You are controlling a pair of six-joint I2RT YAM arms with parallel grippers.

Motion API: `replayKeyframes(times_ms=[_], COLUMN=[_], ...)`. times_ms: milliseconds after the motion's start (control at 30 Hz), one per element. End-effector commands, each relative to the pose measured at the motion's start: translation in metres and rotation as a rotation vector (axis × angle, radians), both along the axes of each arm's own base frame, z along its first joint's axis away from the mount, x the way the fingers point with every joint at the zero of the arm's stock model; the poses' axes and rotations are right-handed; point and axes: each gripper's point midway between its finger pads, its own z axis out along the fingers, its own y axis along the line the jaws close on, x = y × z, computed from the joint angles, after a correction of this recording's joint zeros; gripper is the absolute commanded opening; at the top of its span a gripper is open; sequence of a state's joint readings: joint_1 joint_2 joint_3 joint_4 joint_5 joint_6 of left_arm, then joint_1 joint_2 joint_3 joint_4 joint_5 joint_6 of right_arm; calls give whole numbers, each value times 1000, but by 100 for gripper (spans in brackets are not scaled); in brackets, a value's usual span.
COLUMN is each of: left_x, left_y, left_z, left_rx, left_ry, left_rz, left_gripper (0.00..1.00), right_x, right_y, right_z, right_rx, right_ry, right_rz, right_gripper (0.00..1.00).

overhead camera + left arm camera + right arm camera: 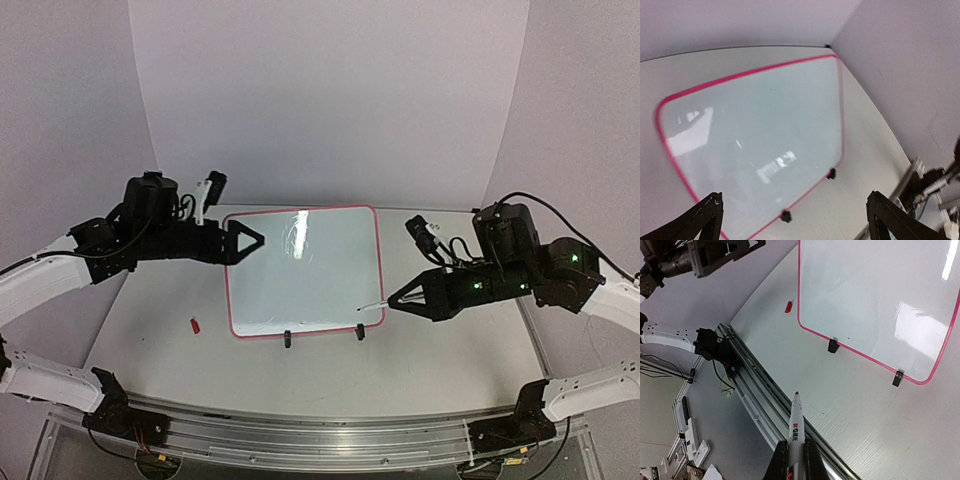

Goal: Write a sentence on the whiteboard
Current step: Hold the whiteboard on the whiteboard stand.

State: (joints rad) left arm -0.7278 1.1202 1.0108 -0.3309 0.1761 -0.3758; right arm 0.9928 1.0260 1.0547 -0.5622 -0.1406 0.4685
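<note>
The rectangular glossy white whiteboard with a thin pink-red frame (303, 270) stands upright on the pale grey bench (420, 370), between the two hands. The left hand (250, 241) stands wide and empty at the whiteboard's upper-left corner. The right hand (395, 302) is clamped on a white marker with a red tip (372, 304), which points toward the lower-right corner. A small red cap (196, 326) lies on the bench to the near side of the left hand.

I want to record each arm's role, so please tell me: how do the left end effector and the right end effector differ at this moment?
The left end effector is open and empty; the right end effector is shut on a marker. The left one is at the left edge of the whiteboard, the right one beside its lower right corner. Both are black and point inward, toward the board.
</note>
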Motion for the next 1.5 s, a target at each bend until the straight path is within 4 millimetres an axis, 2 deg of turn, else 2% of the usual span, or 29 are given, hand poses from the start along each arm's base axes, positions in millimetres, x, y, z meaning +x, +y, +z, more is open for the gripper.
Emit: replayKeyframes(times_ms=[0,133,200,300,367,467,667,800,1000,1167,1467], left_x=[52,78,94,96,92,97,100,110,121,125,126], left_y=[65,96,121,127,118,111,108,105,87,80,68], left_z=[-16,-18,-24,-20,-20,-30,-46,-63,-73,-77,-84], left_rx=[-70,-123,-204,-362,-395,-376,-371,-384,-376,-400,-422], left_ry=[77,65,94,43,13,1,-23,23,29,38,43], left_rz=[224,209,169,-7,-132,-232,-296,-337,-421,-467,-549], left_gripper=[100,100,100,100,100,99,99,93,86,76,48], right_x=[3,6,8,11,14,16,25,27,29,31,34], right_y=[5,12,15,21,26,33,46,57,68,74,79], right_z=[-5,-6,-5,-5,-6,-4,-5,-3,-1,1,-2], right_rx=[-3,-8,-8,-8,-14,-12,-19,3,31,45,39], right_ry=[8,15,9,-5,-8,-10,-22,-17,-12,-14,-12], right_rz=[-6,3,8,19,24,42,49,66,91,99,100], right_gripper=[0,0,0,0,0,0,0,0,0,0,0])
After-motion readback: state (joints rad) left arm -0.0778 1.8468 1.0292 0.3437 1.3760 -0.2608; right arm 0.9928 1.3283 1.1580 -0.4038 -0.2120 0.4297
